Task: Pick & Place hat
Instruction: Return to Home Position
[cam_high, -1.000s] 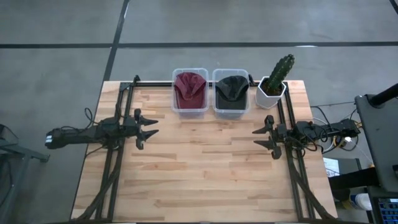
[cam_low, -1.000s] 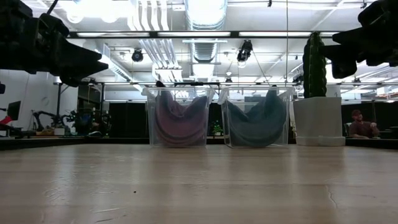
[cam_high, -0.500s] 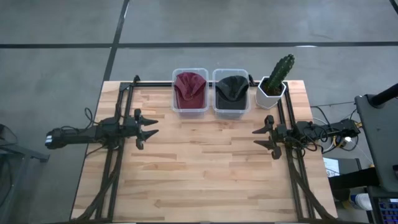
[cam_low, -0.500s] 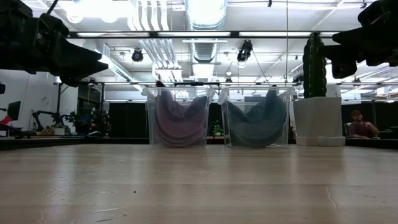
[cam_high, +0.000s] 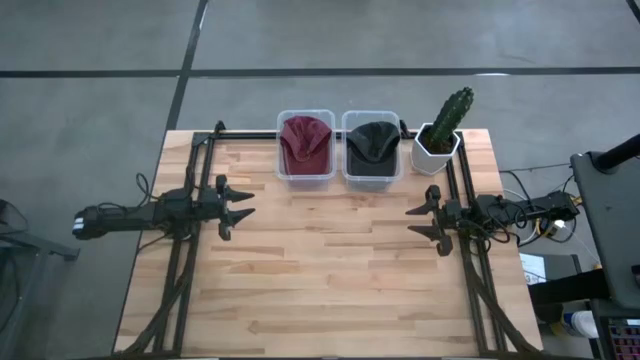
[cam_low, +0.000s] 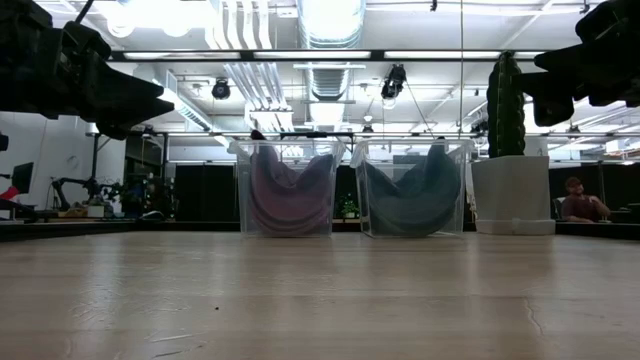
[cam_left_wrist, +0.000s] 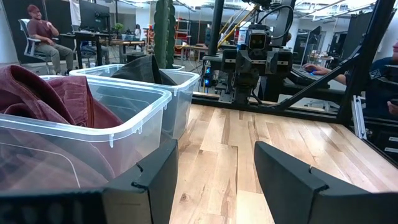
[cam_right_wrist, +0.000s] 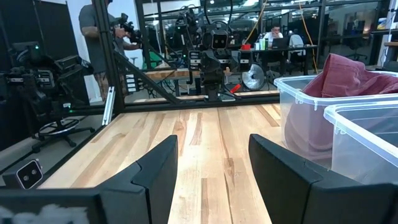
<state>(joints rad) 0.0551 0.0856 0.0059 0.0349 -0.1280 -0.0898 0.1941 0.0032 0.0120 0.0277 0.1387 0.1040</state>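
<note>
A dark red hat lies bunched in the left clear bin at the table's far edge. A black hat fills the bin beside it. Both hats show through the bin walls in the low view, the red hat left of the black hat. My left gripper hovers open over the table's left side, fingers pointing right, well short of the bins. My right gripper hovers open over the right side, pointing left. In the left wrist view the red hat sits in its bin just past the fingers.
A cactus in a white pot stands at the far right corner beside the black hat's bin. Bare wooden tabletop spreads between and in front of both arms. Black frame rails run along the table's left and right sides. People sit beyond the table.
</note>
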